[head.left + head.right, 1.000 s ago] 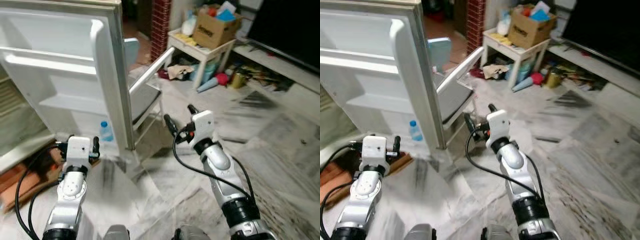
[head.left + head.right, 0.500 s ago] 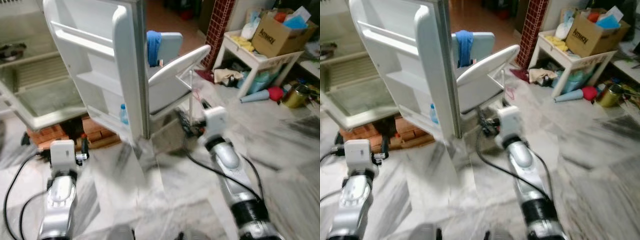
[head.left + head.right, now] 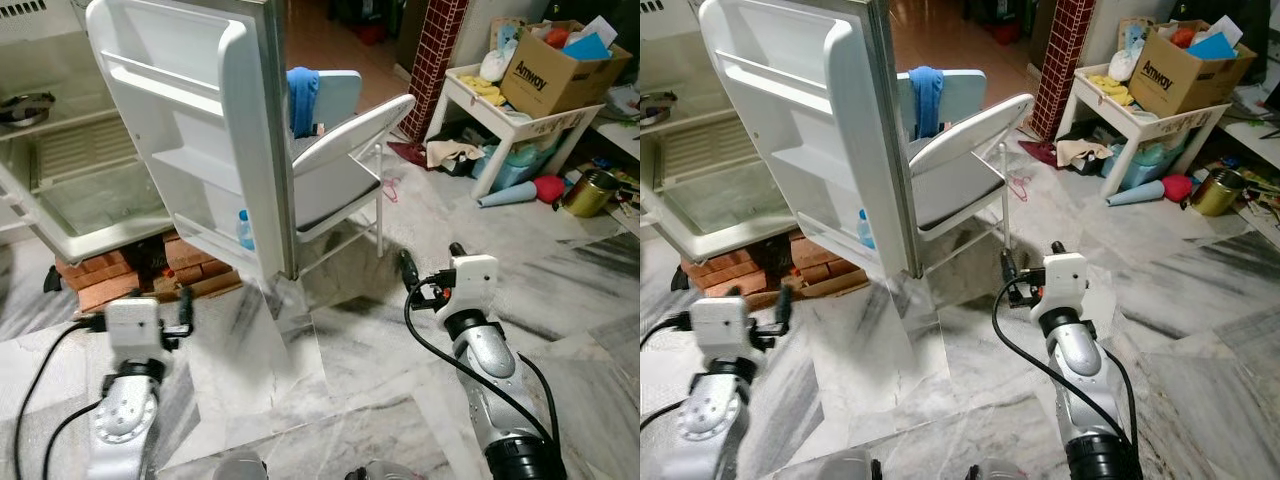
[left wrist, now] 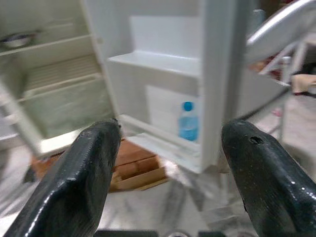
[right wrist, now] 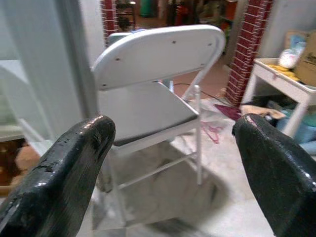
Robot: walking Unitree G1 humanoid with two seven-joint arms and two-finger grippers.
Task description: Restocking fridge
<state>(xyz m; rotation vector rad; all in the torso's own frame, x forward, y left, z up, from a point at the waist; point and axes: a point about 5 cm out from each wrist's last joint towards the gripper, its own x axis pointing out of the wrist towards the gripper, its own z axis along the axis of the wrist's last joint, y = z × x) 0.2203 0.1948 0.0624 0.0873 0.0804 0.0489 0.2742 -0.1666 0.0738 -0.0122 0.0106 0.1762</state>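
Observation:
The white fridge door (image 3: 200, 130) stands wide open, and the fridge's inside (image 3: 70, 190) shows to its left with a glass shelf. A small blue-capped water bottle (image 3: 245, 228) stands in the door's lowest shelf; it also shows between the fingers in the left wrist view (image 4: 188, 121), some way ahead. My left gripper (image 3: 135, 310) is low over the marble floor in front of the door, open and holding nothing. My right gripper (image 3: 432, 258) is open and holding nothing, and points at a white folding chair (image 5: 153, 94) beside the door.
The folding chair (image 3: 340, 170) stands right behind the door's edge, with a blue cloth (image 3: 303, 95) on a second chair behind it. Bricks (image 3: 100, 280) prop up the fridge. At the right are a white side table (image 3: 490, 105), a cardboard box (image 3: 555, 65) and floor clutter.
The camera has swung left, then steadied, bringing the fridge's inside into view. Both grippers stay open and hold nothing; the right one sits lower in the picture than half a second ago.

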